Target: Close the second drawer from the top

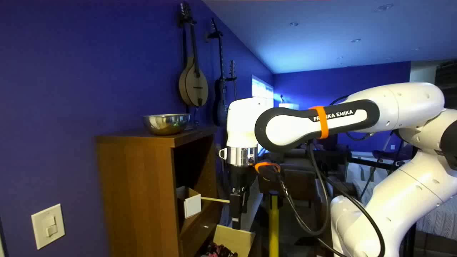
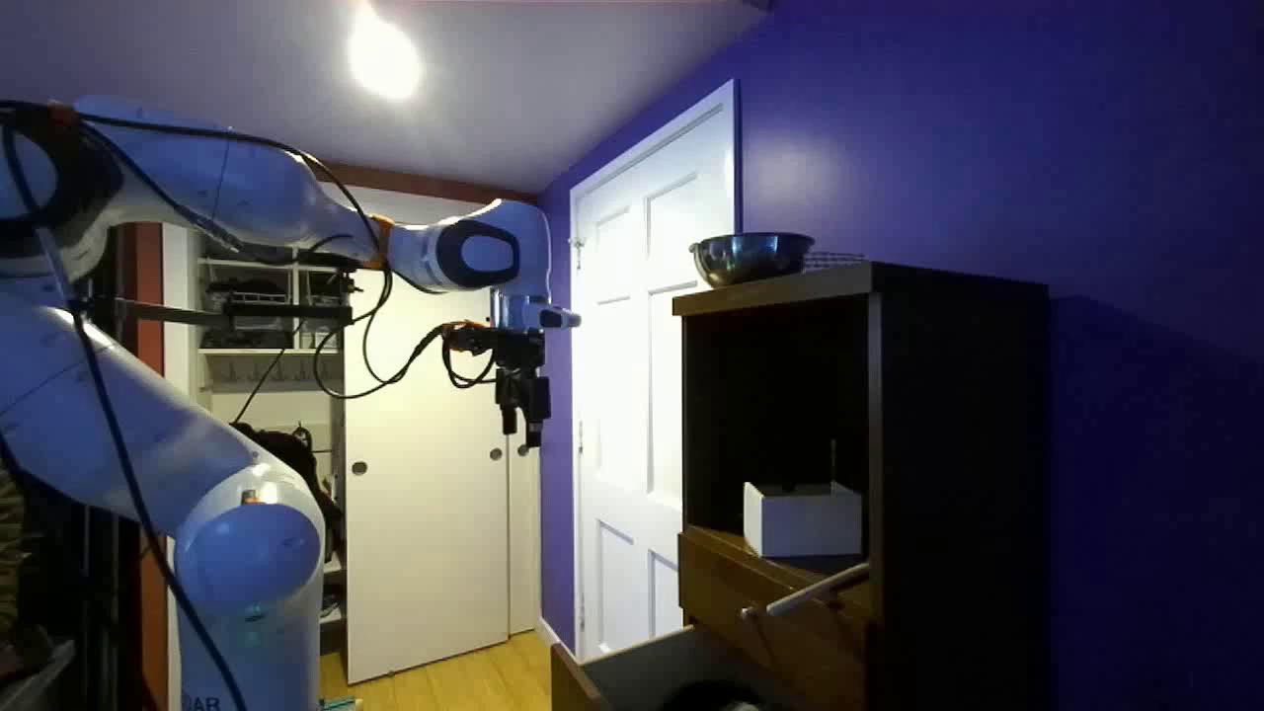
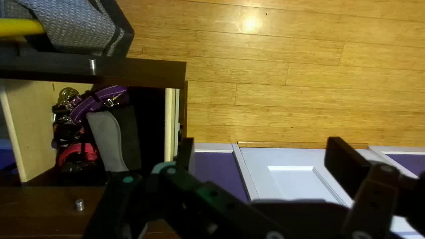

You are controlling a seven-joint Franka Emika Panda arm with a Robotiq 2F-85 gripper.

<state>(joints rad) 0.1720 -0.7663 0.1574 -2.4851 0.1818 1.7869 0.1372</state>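
Wrist view shows my Robotiq gripper point(image 3: 265, 159) spread wide and empty beyond the side edge of the second drawer point(image 3: 139, 71), which juts open past the cabinet's point(image 1: 139, 192) front edge, so pushing off-centre could clip one corner and jam it.

Glossy yellowish plank floor point(image 3: 292, 89); wooden strip point(image 3: 292, 144) against white door point(image 3: 290, 182).

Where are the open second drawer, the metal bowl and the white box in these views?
Second drawer point(image 3: 33, 132): wrist view, on the bare inner face of its tan side wall.
Metal bowl point(image 1: 166, 125): in an exterior view, on its outer wall.
White box point(image 2: 805, 523): in an exterior view, on its front face.
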